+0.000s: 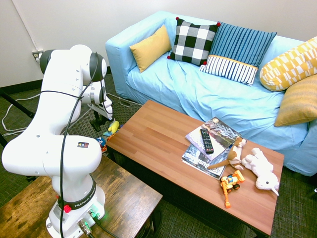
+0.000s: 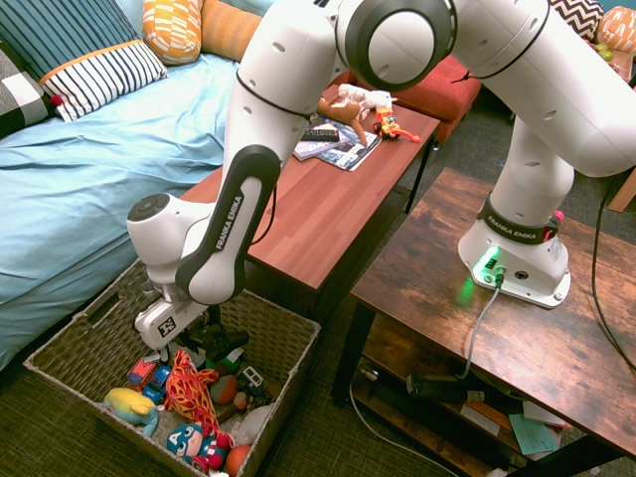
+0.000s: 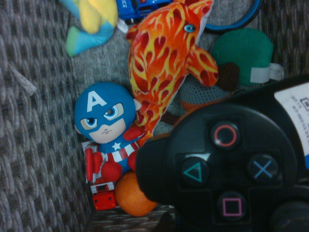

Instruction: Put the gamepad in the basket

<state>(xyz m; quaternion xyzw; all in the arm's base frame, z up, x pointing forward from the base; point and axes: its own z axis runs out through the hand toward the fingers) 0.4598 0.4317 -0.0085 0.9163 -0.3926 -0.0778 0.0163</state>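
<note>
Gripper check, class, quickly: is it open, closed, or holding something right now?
Gripper: closed on the gamepad, high above the toys in the basket.

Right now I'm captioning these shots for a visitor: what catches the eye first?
The white arm holds its gripper, shut on the black gamepad, over the woven basket on the floor beside the wooden table. Bright toys crowd that basket: a flame-patterned plush and a Captain America doll.
</note>
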